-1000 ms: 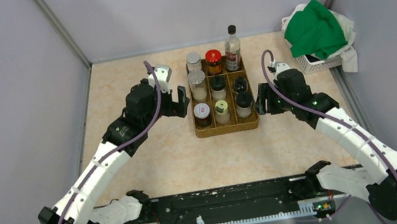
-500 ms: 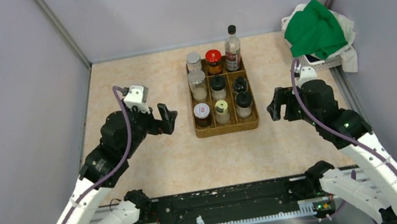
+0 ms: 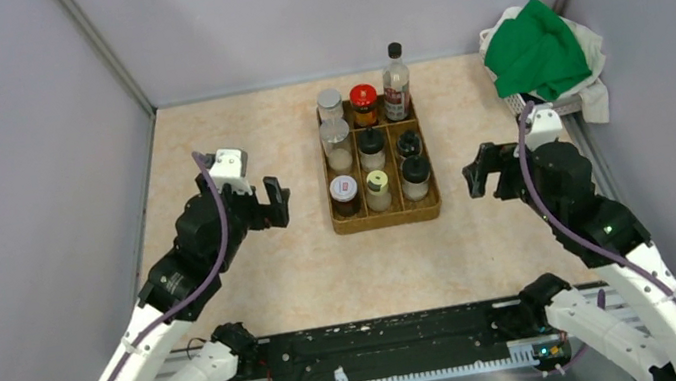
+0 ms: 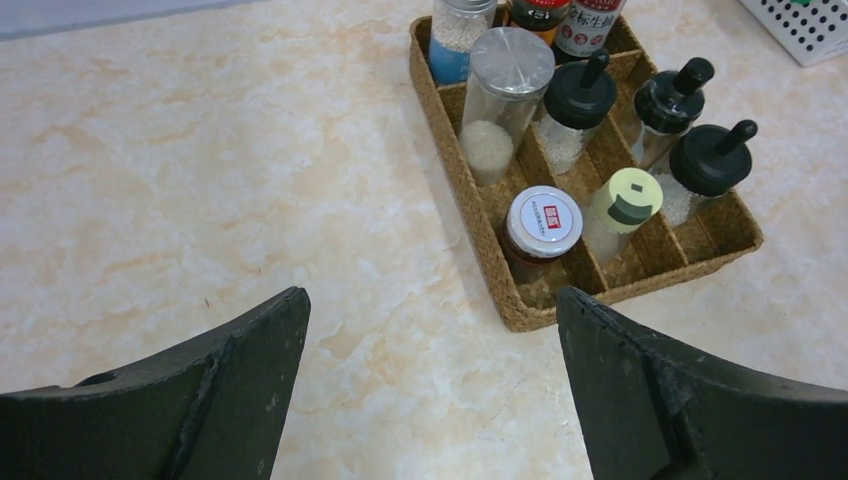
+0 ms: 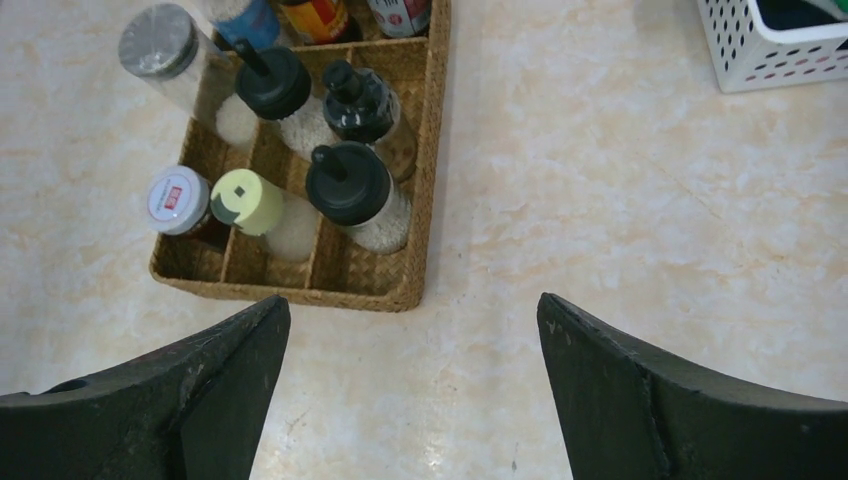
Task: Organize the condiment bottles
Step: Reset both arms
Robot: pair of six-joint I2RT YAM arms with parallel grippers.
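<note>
Top view: 9 condiment bottles (image 3: 370,150) upright inside tray (image 3: 387,218), 3 rows of 3. Left gripper (image 3: 277,203) left of tray, right gripper (image 3: 481,172) right of tray, neither touching it.
Left wrist: jaws wide apart, empty.
Right wrist: jaws spread, empty.

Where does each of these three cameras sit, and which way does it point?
Top external: above and behind left arm and right arm, looking down at the table; shows left gripper, right gripper, woven tray.
Left wrist: on the left arm, looking down at the tray from its left; own black fingers at bottom.
Right wrist: on the right arm, seeing the tray from its right; own fingers at bottom.
Shared: both wrist views catch the white-lidded jar.
</note>
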